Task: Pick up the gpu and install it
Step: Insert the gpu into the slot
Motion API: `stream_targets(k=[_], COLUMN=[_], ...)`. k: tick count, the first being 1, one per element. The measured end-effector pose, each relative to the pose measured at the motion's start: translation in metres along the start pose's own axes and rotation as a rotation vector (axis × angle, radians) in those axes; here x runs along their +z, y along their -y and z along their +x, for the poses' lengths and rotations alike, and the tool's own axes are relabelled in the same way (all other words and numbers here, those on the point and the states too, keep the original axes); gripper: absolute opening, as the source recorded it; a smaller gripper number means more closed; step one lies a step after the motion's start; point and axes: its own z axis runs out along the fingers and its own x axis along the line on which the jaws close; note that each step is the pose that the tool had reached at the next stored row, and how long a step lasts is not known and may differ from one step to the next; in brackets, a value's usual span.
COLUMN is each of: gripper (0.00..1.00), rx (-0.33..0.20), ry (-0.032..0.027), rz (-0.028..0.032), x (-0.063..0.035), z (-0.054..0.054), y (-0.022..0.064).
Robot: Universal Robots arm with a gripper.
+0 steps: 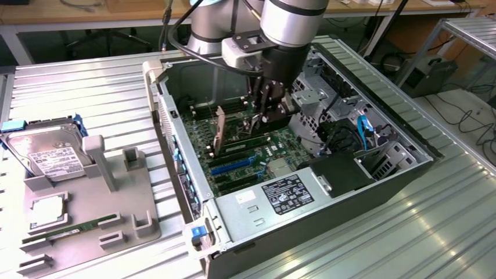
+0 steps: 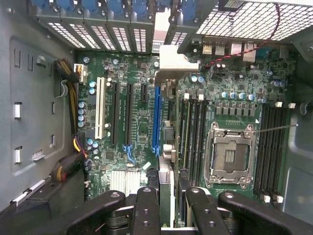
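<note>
Broadly, the work sat on a ribbed metal table [image 1: 403, 232], with wooden desks, loose cables and a metal frame at twelve to two o'clock behind it in the exterior view. An open computer case [image 1: 403, 168] lay on its side at the middle of the table, its motherboard [image 1: 248, 157] facing up. At nine o'clock from the case stood a grey fixture tray [image 1: 139, 226] carrying a hard drive [image 1: 46, 154] with a white label, a slim green RAM stick [image 1: 69, 228] and a small silvery square part [image 1: 46, 206].

Much was hard to read. The arm's silver wrist [image 1: 291, 20] blocked the far inner wall of the case, and the room was cut off at the picture's edges. From outside, the gripper [image 1: 268, 113] hid most of what it carried, so the card's face could not be made out there. The silvery square part was recognisable as a CPU.

From the wrist camera, the gpu [image 2: 165, 147] showed edge-on, standing upright over the motherboard just beside the long blue slot [image 2: 157, 117], with its pale bracket [image 2: 173, 58] toward the case's rear vents. The black fingers [image 2: 146, 210] stood on either side of the card's near end and looked closed against it, holding it by its two faces. Whether the card's lower edge was seated in a slot could not be told.
</note>
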Motion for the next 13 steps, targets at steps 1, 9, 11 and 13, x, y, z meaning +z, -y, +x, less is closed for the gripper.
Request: stream_targets(k=[1,9,11,13], gripper=[0.26,0.26,0.26,0.26], rx=[0.000,0.000,0.000,0.000], ry=[0.0000,0.0000,0.0001,0.0001], rz=[0.0000,0.0000,0.0000,0.0000], x=[0.0002,0.0015,0.0019,0.0022], z=[0.0000,-0.0001,-0.0001,0.0000], y=[-0.0005,-0.0026,-0.0027,-0.0029])
